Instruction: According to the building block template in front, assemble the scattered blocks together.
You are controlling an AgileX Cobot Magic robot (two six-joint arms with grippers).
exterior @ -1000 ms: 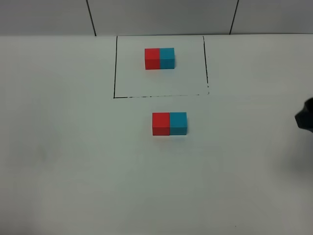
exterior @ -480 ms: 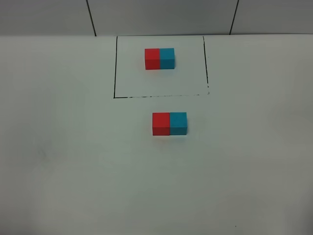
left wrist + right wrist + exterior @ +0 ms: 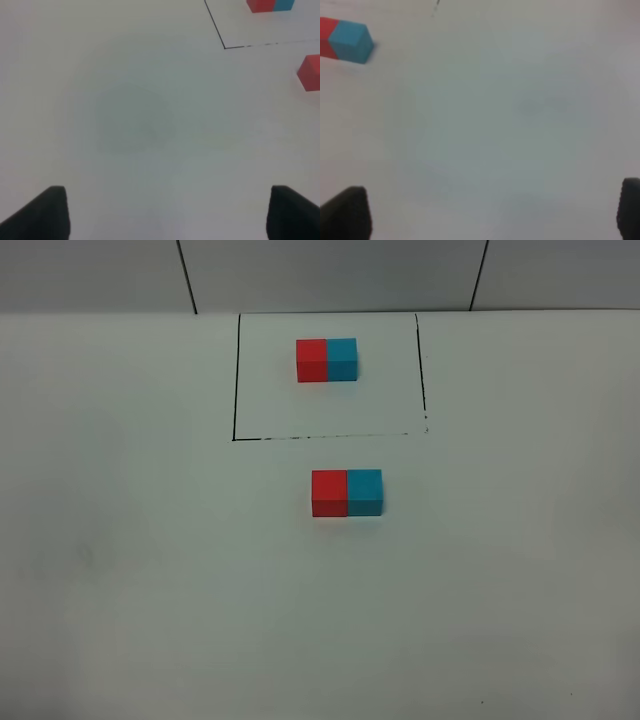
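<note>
The template [image 3: 326, 360], a joined red and cyan pair, sits inside the black drawn rectangle [image 3: 235, 380] at the back of the table; it also shows in the left wrist view [image 3: 270, 5]. The scattered red cube [image 3: 329, 493] and cyan cube [image 3: 365, 492] stand touching side by side, red on the left, just in front of the rectangle. Neither gripper shows in the exterior view. My left gripper [image 3: 165, 212] is open and empty over bare table, the red cube [image 3: 310, 72] off to its side. My right gripper [image 3: 485, 212] is open and empty, the cyan cube [image 3: 351, 42] far from it.
The white table [image 3: 150, 570] stretches around the blocks. A grey panelled wall [image 3: 330, 275] with dark seams runs behind its back edge.
The dark tip of the right arm at the right edge of the exterior view one second ago has withdrawn out of view. The blocks have not moved.
</note>
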